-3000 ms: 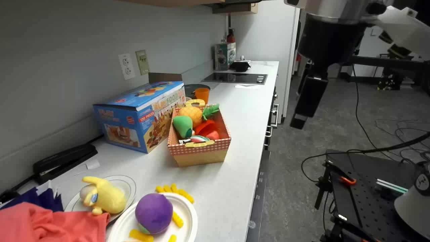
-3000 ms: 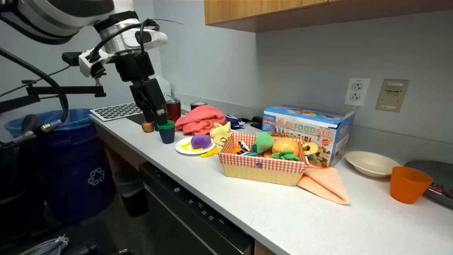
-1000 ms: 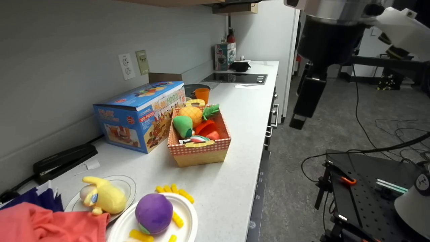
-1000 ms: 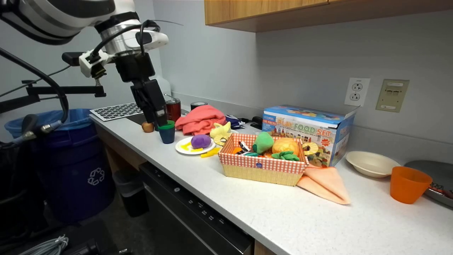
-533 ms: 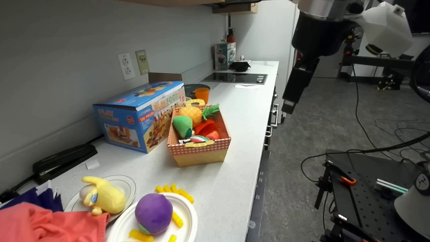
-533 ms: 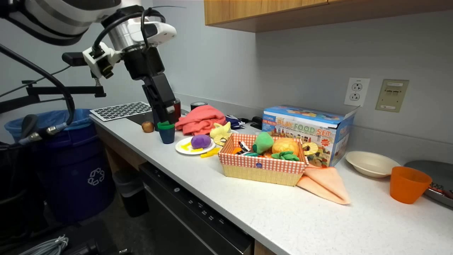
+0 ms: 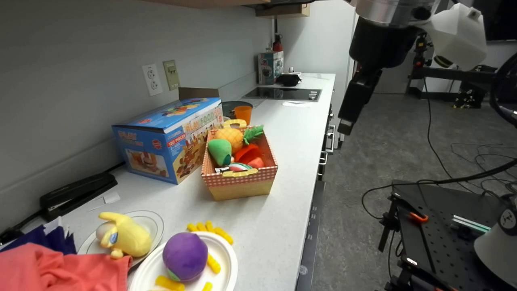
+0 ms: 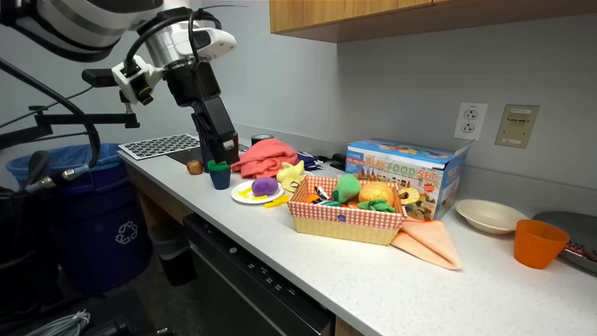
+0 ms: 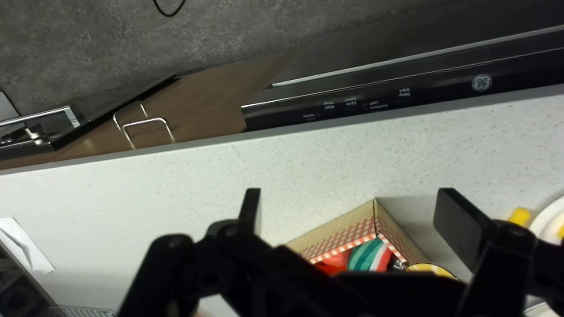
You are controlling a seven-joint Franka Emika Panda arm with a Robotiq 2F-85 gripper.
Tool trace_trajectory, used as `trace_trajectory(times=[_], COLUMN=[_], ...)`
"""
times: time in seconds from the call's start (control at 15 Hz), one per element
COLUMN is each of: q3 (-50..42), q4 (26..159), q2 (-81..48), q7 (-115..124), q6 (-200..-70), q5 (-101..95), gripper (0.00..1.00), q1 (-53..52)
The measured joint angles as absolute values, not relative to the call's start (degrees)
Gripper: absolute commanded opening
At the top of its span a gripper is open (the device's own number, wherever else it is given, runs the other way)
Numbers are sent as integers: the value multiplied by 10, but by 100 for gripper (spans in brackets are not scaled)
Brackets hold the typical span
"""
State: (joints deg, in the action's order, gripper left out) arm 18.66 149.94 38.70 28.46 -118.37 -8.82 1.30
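Two fingers (image 9: 460,224) of the gripper (image 9: 349,200) stand spread and empty, so any descent should clear the basket rim (image 8: 364,217).

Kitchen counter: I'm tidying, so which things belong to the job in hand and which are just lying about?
Probably the job, framed by the open tool in the wrist view:
checkered basket
striped toy in it

Apparently just lying about:
orange cup
peach napkin
coral cloth
cream bowl

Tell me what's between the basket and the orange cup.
An exterior view shows a napkin beside the basket, and a bowl nearer the wall.
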Motion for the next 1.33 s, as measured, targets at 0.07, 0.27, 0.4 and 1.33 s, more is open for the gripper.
trace_trajectory(times=[0.07, 0.27, 0.4, 1.33], q3=[187, 186, 185, 154], q4=[1499, 1500, 1495, 1399], q2=[387, 387, 387, 389], q7=[285, 285, 285, 285], q6=[-1184, -1184, -1184, -1180], q5=[-88, -90, -101, -191], gripper=[100, 100, 100, 100], q1=[13, 13, 16, 58])
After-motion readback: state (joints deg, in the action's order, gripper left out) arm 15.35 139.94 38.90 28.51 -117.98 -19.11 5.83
